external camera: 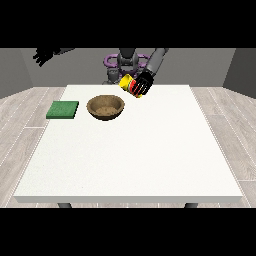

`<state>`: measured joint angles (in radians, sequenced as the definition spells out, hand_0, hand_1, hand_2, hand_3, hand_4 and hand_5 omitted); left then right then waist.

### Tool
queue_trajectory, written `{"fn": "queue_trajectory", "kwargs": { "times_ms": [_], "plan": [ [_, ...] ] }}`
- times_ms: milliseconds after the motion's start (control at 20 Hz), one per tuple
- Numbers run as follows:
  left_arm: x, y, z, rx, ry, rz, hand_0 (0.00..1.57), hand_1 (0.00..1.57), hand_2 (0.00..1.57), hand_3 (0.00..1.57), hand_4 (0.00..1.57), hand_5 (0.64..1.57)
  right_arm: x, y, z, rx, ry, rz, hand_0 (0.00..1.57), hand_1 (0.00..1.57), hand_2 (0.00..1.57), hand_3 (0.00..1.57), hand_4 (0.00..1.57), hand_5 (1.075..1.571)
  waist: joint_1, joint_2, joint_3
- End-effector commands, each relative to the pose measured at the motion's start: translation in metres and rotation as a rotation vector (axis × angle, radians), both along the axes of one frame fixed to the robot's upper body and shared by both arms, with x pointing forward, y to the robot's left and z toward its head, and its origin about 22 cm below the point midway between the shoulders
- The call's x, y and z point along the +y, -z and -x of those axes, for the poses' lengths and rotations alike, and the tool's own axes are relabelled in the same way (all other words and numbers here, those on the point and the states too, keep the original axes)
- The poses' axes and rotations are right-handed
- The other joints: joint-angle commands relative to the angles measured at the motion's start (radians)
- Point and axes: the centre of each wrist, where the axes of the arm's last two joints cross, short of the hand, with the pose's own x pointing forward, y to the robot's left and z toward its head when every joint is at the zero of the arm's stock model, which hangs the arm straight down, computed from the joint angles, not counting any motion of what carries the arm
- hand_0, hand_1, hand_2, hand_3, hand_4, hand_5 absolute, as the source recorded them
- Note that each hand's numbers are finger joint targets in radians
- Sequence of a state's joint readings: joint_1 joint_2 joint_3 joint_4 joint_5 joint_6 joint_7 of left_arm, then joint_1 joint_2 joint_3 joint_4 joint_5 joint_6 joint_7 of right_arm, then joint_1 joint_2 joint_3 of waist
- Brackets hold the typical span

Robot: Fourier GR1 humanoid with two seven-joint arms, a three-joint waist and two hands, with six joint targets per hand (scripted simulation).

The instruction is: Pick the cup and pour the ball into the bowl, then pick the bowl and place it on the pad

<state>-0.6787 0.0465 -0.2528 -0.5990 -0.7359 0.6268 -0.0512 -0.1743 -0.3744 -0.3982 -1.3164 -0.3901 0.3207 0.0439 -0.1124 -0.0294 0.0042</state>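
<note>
A yellow cup (126, 82) with red stripes hangs tilted above the table's far edge, its mouth pointing left toward the bowl. The black hand at the view's right (143, 83) has its fingers curled round the cup. A brown bowl (105, 107) sits on the white table (135, 150), down and left of the cup. Left of the bowl lies a flat green pad (63, 109). The hand at the view's left (44, 54) is raised high off the table with its fingers spread. No ball shows anywhere in this view.
The robot's grey torso (127, 62) stands behind the table's far edge. Wooden floor (20, 130) surrounds the table on all sides.
</note>
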Motion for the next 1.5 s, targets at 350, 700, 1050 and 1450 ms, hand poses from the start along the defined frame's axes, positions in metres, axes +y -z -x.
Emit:
{"fn": "queue_trajectory", "kwargs": {
  "times_ms": [350,700,1050,1450],
  "plan": [
    [-0.078,-0.062,-0.028,-0.054,-0.037,-0.460,1.31,1.31,1.57,1.57,1.47,1.529,-0.019,0.016,-0.007,0.038,-0.040,-0.041,0.00,0.00,0.00,0.17,0.70,1.560,-0.026,-0.019,-0.0020],
    [-0.100,-0.075,-0.029,-0.140,-0.096,-0.824,1.45,1.45,1.57,1.57,1.09,1.569,0.004,0.016,-0.028,0.025,-0.061,-0.031,0.00,0.00,0.00,0.29,0.70,1.555,-0.049,-0.026,-0.0023],
    [-0.124,-0.069,0.004,-0.066,-0.024,-0.994,0.25,0.25,1.23,1.56,1.08,1.570,0.036,0.024,-0.046,0.050,-0.105,-0.048,0.00,0.00,0.00,0.32,0.69,1.553,-0.091,-0.041,-0.0037],
    [-0.116,-0.100,-0.009,-0.093,0.052,-0.830,0.00,0.00,1.15,1.49,1.04,1.567,0.014,0.030,-0.028,0.102,0.005,-0.054,0.00,0.00,0.00,0.14,0.73,1.546,0.042,-0.098,-0.0045]
  ]
}}
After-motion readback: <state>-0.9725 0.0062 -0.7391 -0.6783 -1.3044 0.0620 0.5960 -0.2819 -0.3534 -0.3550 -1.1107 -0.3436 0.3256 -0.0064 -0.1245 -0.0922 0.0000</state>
